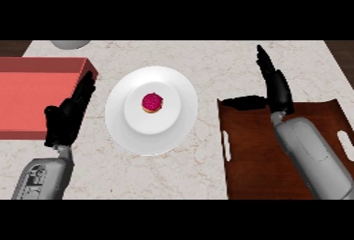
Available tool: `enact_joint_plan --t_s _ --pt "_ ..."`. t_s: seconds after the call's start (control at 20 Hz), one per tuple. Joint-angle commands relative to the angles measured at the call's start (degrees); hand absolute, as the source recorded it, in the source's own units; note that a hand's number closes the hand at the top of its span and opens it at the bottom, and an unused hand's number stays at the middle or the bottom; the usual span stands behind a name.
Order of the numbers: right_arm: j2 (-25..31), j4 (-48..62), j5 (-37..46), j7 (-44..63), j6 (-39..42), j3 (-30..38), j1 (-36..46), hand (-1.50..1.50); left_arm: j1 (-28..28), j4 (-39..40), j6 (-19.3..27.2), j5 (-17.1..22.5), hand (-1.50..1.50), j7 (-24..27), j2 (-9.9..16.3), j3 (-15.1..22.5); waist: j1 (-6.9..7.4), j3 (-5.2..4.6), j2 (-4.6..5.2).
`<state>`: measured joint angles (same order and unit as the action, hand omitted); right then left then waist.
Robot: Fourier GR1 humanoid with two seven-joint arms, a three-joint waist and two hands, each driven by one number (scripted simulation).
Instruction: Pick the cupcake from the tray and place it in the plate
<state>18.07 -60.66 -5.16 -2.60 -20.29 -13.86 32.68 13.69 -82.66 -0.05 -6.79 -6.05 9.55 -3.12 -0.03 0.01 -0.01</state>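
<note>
Pink-topped cupcake (153, 102) resting at centre of white plate (131, 131), between both hands, left hand (68, 117) open beside plate's edge, right hand (275, 84) open with straight fingers, seemingly above dark brown tray (256, 159)

Cupcake (153, 102) is topped in magenta pink over a tan base. Plate (131, 126) is plain white. Tray (256, 168) is dark brown with white handle slots. Box (34, 101) is coloured salmon red. Counter (207, 61) is veined beige marble. Both hands (66, 119) (275, 84) are black, forearms grey.
</note>
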Motion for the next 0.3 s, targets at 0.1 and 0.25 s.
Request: enact_joint_plan --t_s 0.1,0.25 --pt "1.3 6.3 -0.5 -7.0 7.3 7.5 -0.1 -1.50 -0.9 0.1 -1.7 1.2 0.00 2.0 0.2 -1.3 0.30 0.00 0.09" --pt "2.5 11.3 0.2 -10.0 10.3 10.1 1.1 -1.50 -0.8 -0.1 -0.9 -0.3 0.00 0.3 -0.2 -0.5 0.42 0.01 0.12"
